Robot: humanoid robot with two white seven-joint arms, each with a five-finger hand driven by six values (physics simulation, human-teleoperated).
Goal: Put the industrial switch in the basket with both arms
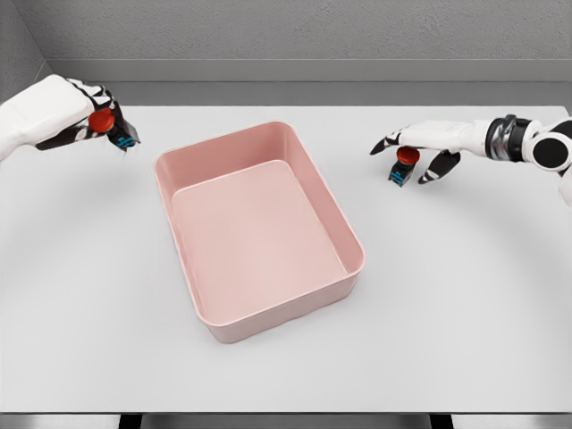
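Both hands sit toward the far half of the pale grey bench (107,340), one on each side of the basket; nearest the viewer, the front strip of the bench lies bare up to its front edge, giving wide open room on either side of the pink rectangular plastic basket (220,329); that basket stands at the middle, turned a little askew, its near corner well back from the front edge and its far rim short of the back edge; nothing lies inside it, only its smooth pink floor showing. Farther back on the right, the right hand (420,154) hovers low over the bench with its fingers spread downward around a red-capped industrial switch with a dark body (404,164); whether the fingers actually press on it cannot be told, and it appears to be at or just above the surface, well apart from the basket's right wall. Farthest, at the left edge, the left hand (88,121) is curled closed on a second red-capped industrial switch (111,125), held clear of the bench beside the basket's far left corner; two switches, one basket, two hands in all.
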